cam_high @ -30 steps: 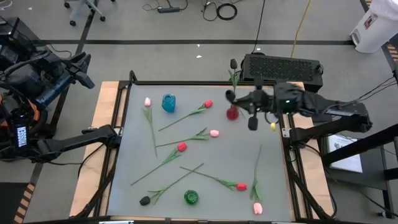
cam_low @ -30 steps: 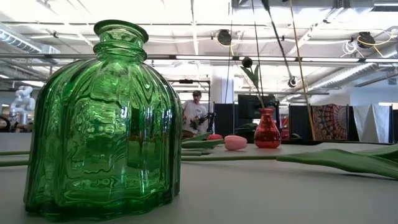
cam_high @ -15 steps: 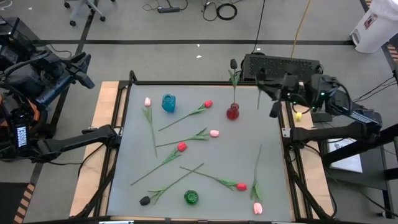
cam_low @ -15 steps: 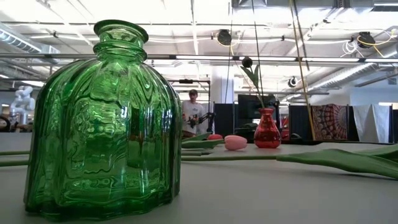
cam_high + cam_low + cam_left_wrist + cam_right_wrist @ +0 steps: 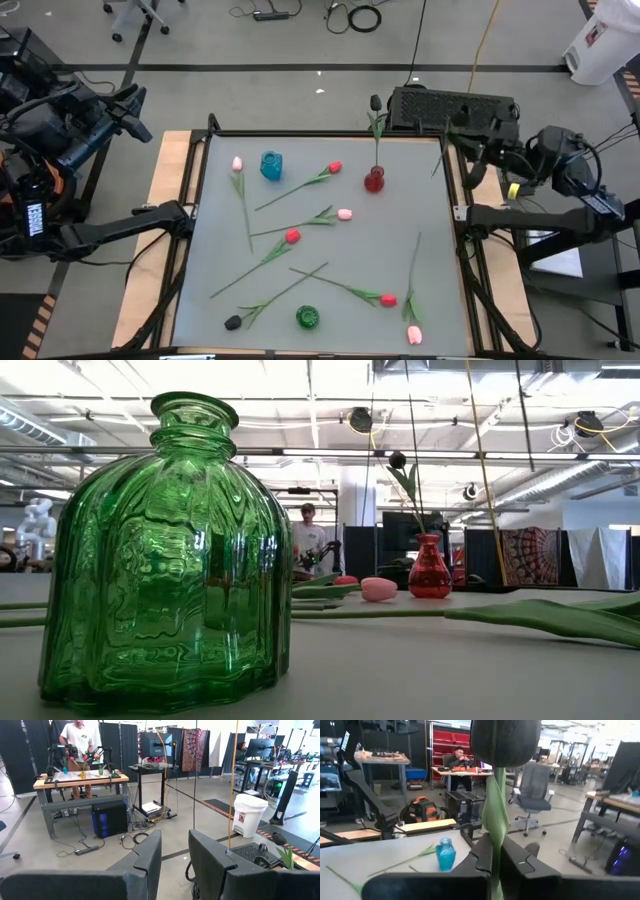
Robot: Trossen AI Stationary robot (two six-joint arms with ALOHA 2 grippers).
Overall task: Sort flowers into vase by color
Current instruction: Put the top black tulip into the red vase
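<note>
The black tulip (image 5: pixel 505 740) in the right gripper (image 5: pixel 493 851) is only partly shown. Its dark, rounded bud is cut off at the edge of the right wrist view. Its flat green stem runs down between the jaws, which are clamped on it, and the lower end is hidden behind them. From above, this gripper is beyond the right edge of the table (image 5: pixel 220 220), near the far corner, and the bud is hard to make out there.

A second black tulip (image 5: pixel 375 102) stands upright in the small red glass vase (image 5: pixel 374 181) towards the far right of the table, its thin stem rising out of the neck. A third black one (image 5: pixel 233 322) lies flat near the front edge, just left of the ribbed green glass vase (image 5: pixel 165 560).

The other flowers lie loose and well apart on the smooth grey surface:
- Red buds (image 5: pixel 334 167), (image 5: pixel 293 236) and (image 5: pixel 388 299).
- Pink buds (image 5: pixel 237 163), (image 5: pixel 345 213) and (image 5: pixel 414 333).

All have long, thin green stems. The blue vase (image 5: pixel 271 165) is just beside the far-left pink bud.

The left gripper (image 5: pixel 175 855) is off the table to the left. Its jaws are apart, with nothing between them.
</note>
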